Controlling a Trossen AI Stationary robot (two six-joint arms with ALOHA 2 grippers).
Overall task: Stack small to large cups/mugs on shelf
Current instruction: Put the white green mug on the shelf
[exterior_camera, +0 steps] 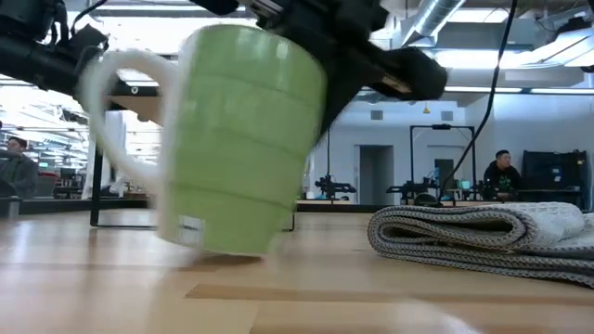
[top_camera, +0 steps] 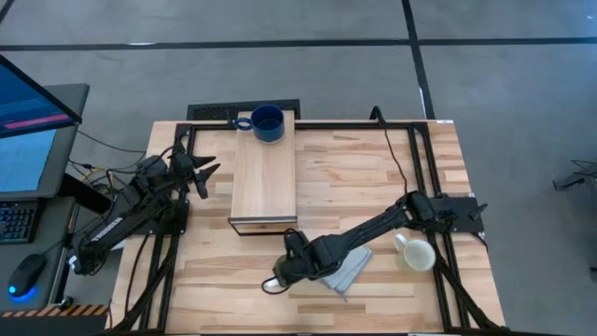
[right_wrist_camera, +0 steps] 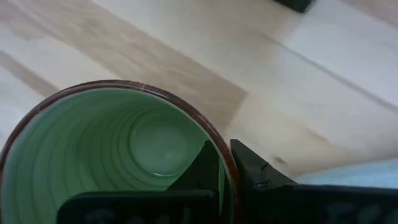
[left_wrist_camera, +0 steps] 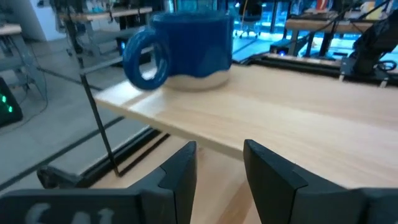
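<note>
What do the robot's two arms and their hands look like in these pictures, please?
Both arms are black, jointed and slim, mounted on black frame rails. The left hand ends in two flat, dark, wedge-shaped fingers; the right hand has matching dark fingers. A thin black cable runs toward the right arm's base.

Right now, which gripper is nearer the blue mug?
Left. The left gripper sits beside the shelf bearing the blue mug; the right gripper is across the table, clamping the green mug.

Even overhead light, soft shadows under the long light-wood box shelf. Low view: bright ceiling strips behind the ribbed light green mug, its white handle smeared by blur. Left wrist: bluish cast, glossy dark blue mug soft-focused.
</note>
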